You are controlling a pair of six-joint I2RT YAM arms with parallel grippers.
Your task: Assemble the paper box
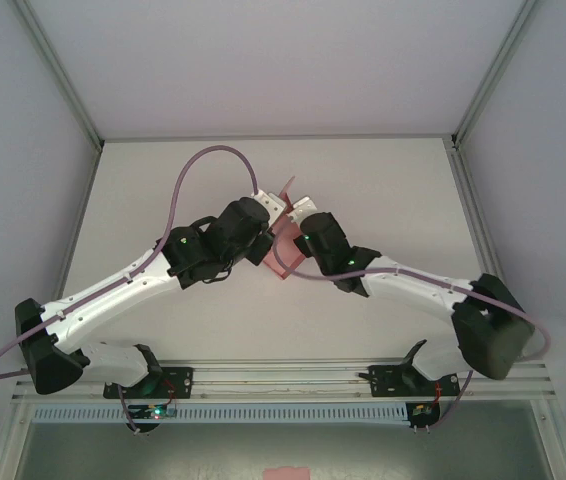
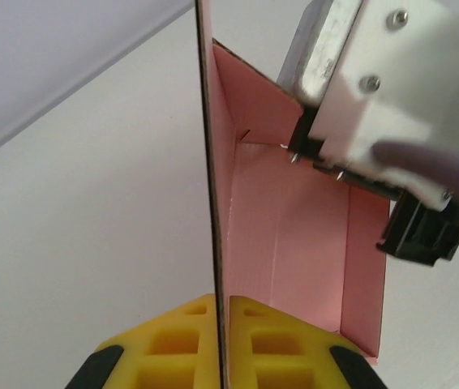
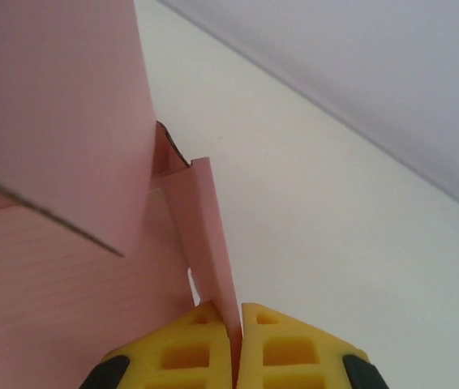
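The pink paper box (image 1: 285, 238) is held between both arms at the table's middle, mostly hidden under the wrists. In the left wrist view my left gripper (image 2: 220, 340) is shut on one thin wall of the paper box (image 2: 294, 227), seen edge-on; the box's open inside lies to the right, with the right arm's wrist (image 2: 383, 105) at its far end. In the right wrist view my right gripper (image 3: 236, 340) is shut on a narrow flap of the paper box (image 3: 51, 162), whose broad panels rise at the left.
The white table (image 1: 383, 190) is bordered by grey enclosure walls and metal frame posts (image 1: 63, 90). A purple cable (image 1: 198, 165) loops above the left arm. A small pink patch (image 1: 285, 473) lies below the near rail (image 1: 283, 380).
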